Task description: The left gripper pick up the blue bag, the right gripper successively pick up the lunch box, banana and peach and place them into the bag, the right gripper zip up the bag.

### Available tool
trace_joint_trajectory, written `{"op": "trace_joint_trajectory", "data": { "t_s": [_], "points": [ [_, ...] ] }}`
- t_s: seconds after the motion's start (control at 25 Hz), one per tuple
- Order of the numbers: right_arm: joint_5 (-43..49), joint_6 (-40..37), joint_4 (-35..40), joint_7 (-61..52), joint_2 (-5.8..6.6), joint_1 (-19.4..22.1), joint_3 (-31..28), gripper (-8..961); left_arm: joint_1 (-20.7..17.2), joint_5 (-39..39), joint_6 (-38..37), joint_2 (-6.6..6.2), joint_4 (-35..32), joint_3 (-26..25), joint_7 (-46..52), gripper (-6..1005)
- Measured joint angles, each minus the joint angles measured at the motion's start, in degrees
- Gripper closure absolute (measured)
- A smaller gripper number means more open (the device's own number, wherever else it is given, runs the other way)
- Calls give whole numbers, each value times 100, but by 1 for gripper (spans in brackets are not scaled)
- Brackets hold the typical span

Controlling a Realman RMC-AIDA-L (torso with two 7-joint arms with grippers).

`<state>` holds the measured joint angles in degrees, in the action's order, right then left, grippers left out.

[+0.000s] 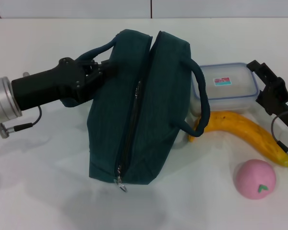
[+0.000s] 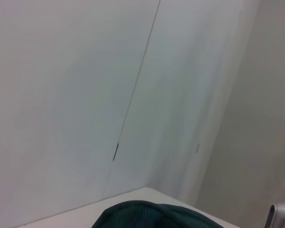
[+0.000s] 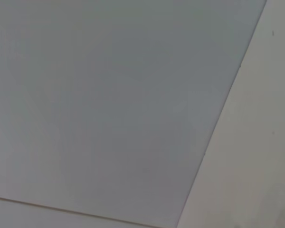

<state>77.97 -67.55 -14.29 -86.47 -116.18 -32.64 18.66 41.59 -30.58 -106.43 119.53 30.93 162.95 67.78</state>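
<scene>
- Head view: blue bag (image 1: 134, 110) lies on white table (image 1: 43, 191), teal-looking, zipper (image 1: 129, 124) running along its top, pull (image 1: 121, 184) at the near end.
- Left gripper (image 1: 93, 72) sits at the bag's left handle (image 1: 98, 50); fingers reach into the handle loop, but jaw gap can't be read, so grasp can't be confirmed.
- Lunch box (image 1: 225, 87), clear with a blue lid rim, is just right of the bag, touching its right handle (image 1: 199, 100).
- Banana (image 1: 245, 133) lies in front of the lunch box, stem end by the bag's right side.
- Peach (image 1: 255, 178) is near the banana's far tip, well right of the bag.
- Right gripper (image 1: 271, 88) hangs just right of the lunch box, apart from it; jaws look spread, holding nothing.
- Left wrist view: only a strip of the bag's fabric (image 2: 152, 216) against the wall (image 2: 85, 95); no fingers visible.
- Right wrist view: blank wall panels (image 3: 109, 104) only, no task things.
</scene>
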Motion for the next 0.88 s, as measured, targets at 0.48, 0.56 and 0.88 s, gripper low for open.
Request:
{"op": "trace_joint_trajectory", "data": {
  "t_s": [0.48, 0.56, 0.88],
  "points": [
    [8, -10, -46, -6, 0, 29, -170, 99, -72, -16, -9, -15, -155, 0, -36, 967],
    [9, 7, -48, -7, 0, 24, -171, 99, -72, -17, -10, -11, -156, 0, -58, 967],
    [18, -18, -58, -10, 0, 4, -283, 217, -59, -18, 6, -8, -158, 0, -129, 968]
  ]
}}
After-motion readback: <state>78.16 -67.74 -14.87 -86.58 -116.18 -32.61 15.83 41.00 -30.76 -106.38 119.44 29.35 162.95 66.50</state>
